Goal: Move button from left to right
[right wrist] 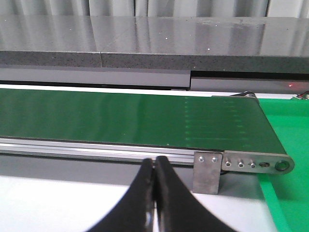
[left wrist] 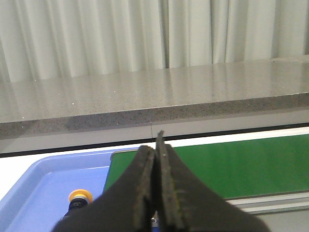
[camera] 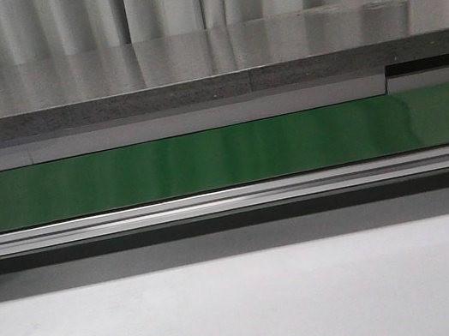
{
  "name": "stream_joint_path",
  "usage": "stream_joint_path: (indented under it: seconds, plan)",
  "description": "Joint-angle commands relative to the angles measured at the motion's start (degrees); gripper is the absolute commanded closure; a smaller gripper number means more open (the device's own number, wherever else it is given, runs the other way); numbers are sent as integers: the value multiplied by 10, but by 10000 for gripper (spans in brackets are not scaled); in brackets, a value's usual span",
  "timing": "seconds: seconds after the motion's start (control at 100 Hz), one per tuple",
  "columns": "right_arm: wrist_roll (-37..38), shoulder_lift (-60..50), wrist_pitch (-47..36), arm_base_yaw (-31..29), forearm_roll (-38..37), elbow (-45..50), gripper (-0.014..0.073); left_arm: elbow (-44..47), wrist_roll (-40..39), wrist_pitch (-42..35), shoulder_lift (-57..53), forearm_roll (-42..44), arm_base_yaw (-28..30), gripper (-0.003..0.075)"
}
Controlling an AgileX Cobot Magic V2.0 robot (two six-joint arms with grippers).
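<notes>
1. Button (left wrist: 80, 196): it sits in a blue tray (left wrist: 36, 186) on the left side, seen only in the left wrist view. Its yellow-orange cap faces up, and the black body below is half hidden behind the left pincer (left wrist: 155, 145). It is not gripped.

2. Left pincer: its fingers are pressed together with only a thin seam between them, and nothing is held. Seen from that camera, the button lies at about 8 o'clock from the fingertips, near but apart.

3. Right pincer (right wrist: 154, 162): it is likewise pressed together and empty. It hovers over the pale bench (right wrist: 53, 203), with the green conveyor belt (right wrist: 96, 118) at 12 o'clock from the tips.

4. Destination side: a green tray (right wrist: 289, 140) lies past the belt's end roller, at about 2 o'clock from the right pincer. I judge this to be where the button should end up, though no frame confirms it. No button shows there.

5. Front view: it shows only the belt (camera: 205, 158), the grey counter (camera: 188, 61) behind it, and the bare bench (camera: 233, 314). Neither arm nor the button appears.

6. Progress, as I judge it: nothing is done yet. Still left are spreading the left pincer, lowering it over the button, pinching, lifting, and getting the button across to the right.
</notes>
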Motion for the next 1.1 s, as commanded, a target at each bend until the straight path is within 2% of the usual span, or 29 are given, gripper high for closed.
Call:
stream_joint_path:
  seconds: [0.0, 0.59, 0.85, 1.09]
  plan:
    - [0, -12, -46, 2, -3, -9, 661, 21, -3, -46, -18, -7, -5, 740]
    - [0, -12, -46, 2, -3, -9, 661, 11, -3, -55, -18, -7, -5, 740]
    - [0, -12, -46, 2, -3, -9, 661, -79, -6, 69, 12, -8, -5, 740]
    - [0, -12, -46, 2, -3, -9, 661, -211, -6, 155, 91, -13, -5, 740]
